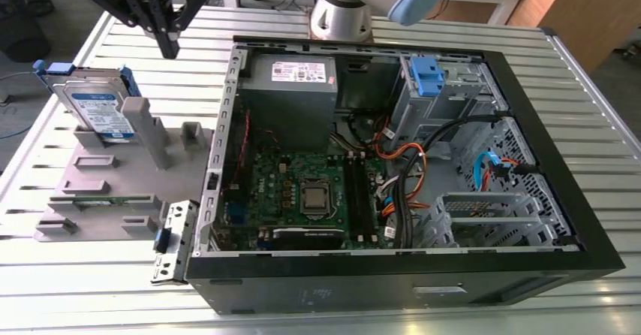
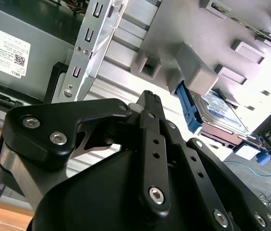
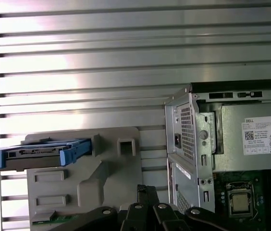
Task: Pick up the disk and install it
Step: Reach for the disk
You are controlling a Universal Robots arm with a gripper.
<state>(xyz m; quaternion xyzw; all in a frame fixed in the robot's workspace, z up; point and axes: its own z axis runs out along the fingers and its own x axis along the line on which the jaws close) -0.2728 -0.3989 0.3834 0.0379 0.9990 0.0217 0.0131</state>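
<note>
We see the disk point(image 1: 97, 110) standing on edge in a slot of the grey holder point(image 1: 120, 173), at the upper left of the exterior view. Its white-and-blue label faces the camera and blue rails point(image 1: 55, 70) run along its sides. It is not yet lifted. In the first wrist view the disk point(image 3: 32, 155) shows edge-on, sticking out past the holder point(image 3: 111, 168). In the second wrist view the disk point(image 2: 224, 113) sits behind one of the holder's raised blocks point(image 2: 193, 72).

The gripper point(image 1: 168, 46) hangs over the worktop point(image 1: 60, 290), higher in the exterior view than the disk and toward that view's right, apart from it. Its fingers point(image 2: 151, 137) are clenched together and grasp nothing.

The holder rests on the slatted metal worktop, just beside the open computer case point(image 1: 401, 279), which takes up the centre and right of the exterior view. Inside the case we make out:
- a grey power supply point(image 1: 290, 87) with a white sticker, toward the top
- a green motherboard point(image 1: 300, 185) below the power supply
- a blue clip point(image 1: 425, 76) in the drive cage at the case's upper right
- orange and black cables point(image 1: 406, 158) between the cage and the board

The arm's base point(image 1: 346, 16) stands at the top centre, behind the case.
</note>
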